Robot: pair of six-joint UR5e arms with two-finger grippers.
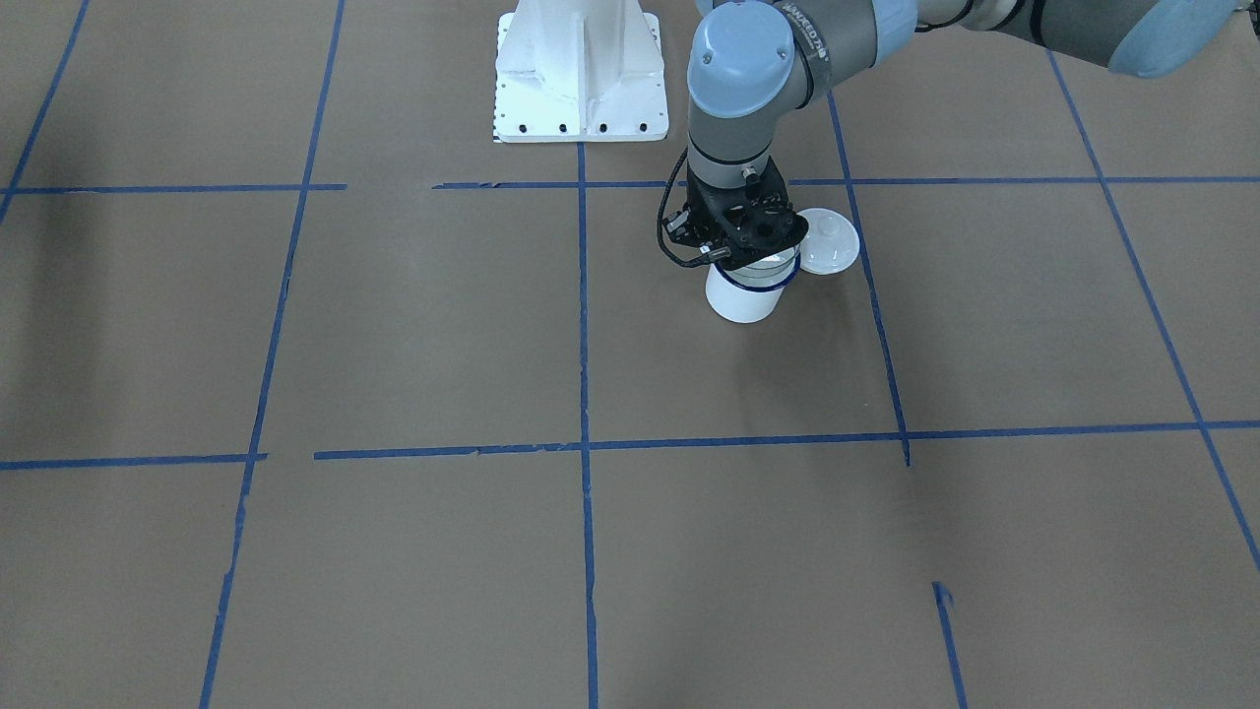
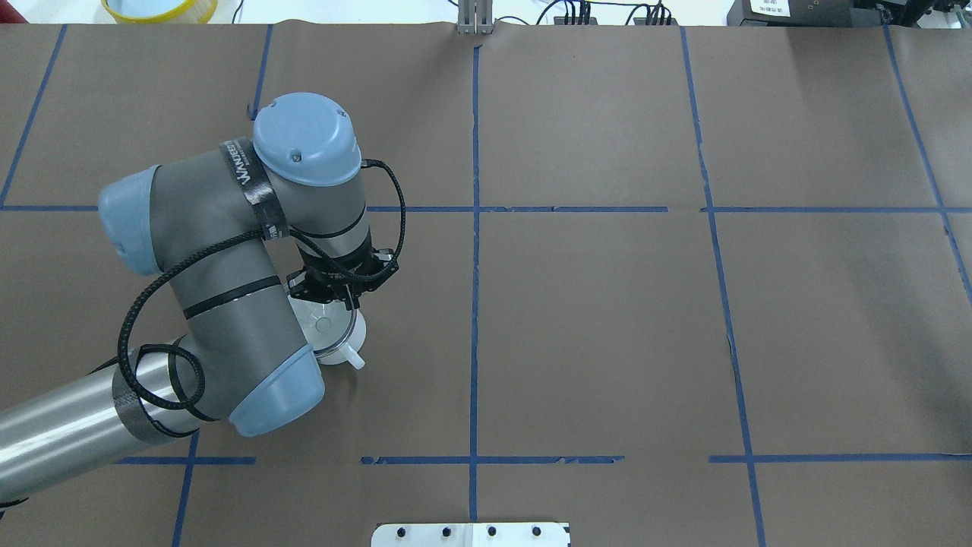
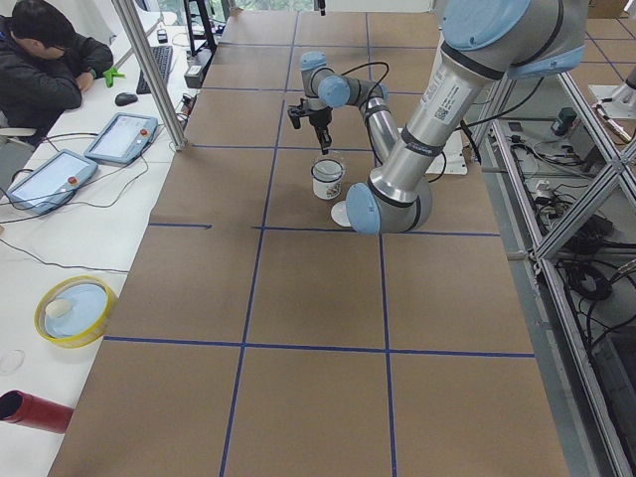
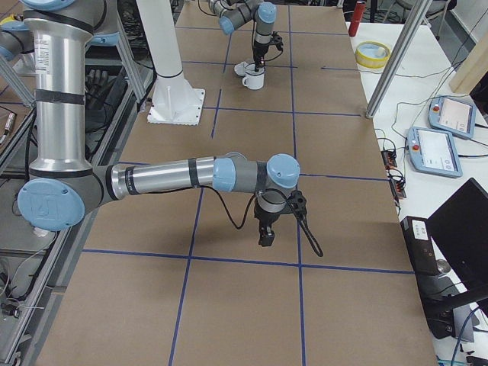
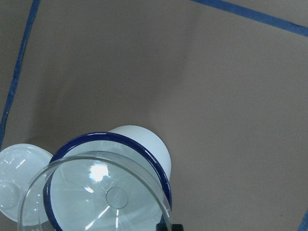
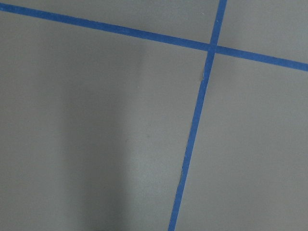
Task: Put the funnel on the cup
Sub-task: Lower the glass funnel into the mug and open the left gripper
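Observation:
The cup (image 1: 740, 303), a white mug with a dark blue rim, stands on the brown table left of centre in the overhead view (image 2: 357, 332). The clear funnel (image 5: 96, 192) is held by its rim right over the cup's mouth, its spout pointing down into the cup. My left gripper (image 1: 745, 251) is directly above the cup, shut on the funnel (image 1: 766, 270). I cannot tell whether the funnel rests on the cup's rim. My right gripper (image 4: 267, 236) hangs over bare table far from the cup. I cannot tell whether it is open or shut.
A round white knobbed lid (image 1: 827, 241) lies on the table touching or just beside the cup, on my left side of it, and also shows in the left wrist view (image 5: 14, 178). The white robot base (image 1: 581, 79) stands behind. Blue tape lines cross the table.

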